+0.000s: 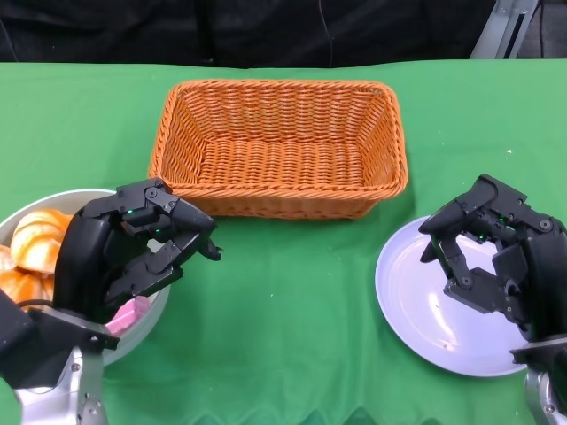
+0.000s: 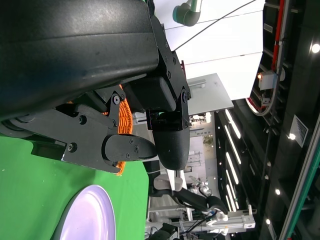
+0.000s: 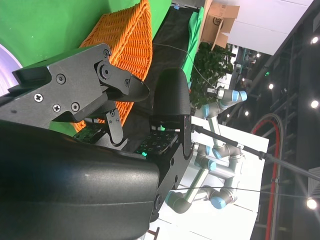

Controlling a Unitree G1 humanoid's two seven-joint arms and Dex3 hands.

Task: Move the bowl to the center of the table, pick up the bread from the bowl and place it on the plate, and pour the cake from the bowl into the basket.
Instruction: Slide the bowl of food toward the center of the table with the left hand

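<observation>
Your left hand (image 1: 133, 252) hovers over the bowl (image 1: 53, 199); the basket (image 1: 279, 146) sits beyond it. Your right hand (image 1: 496, 257) hangs above the plate (image 1: 407, 292).

No readable text, label or number anywhere

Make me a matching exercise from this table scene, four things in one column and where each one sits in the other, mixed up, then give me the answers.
Things:
1. basket
2. bowl
3. plate
4. left robot hand

Places:
A. near right of the table, under the right robot hand
B. near left edge, holding bread
C. far middle of the green cloth, nothing inside
D. hovering over the bowl's right rim, holding nothing

Pairs: 1-C, 2-B, 3-A, 4-D
</observation>
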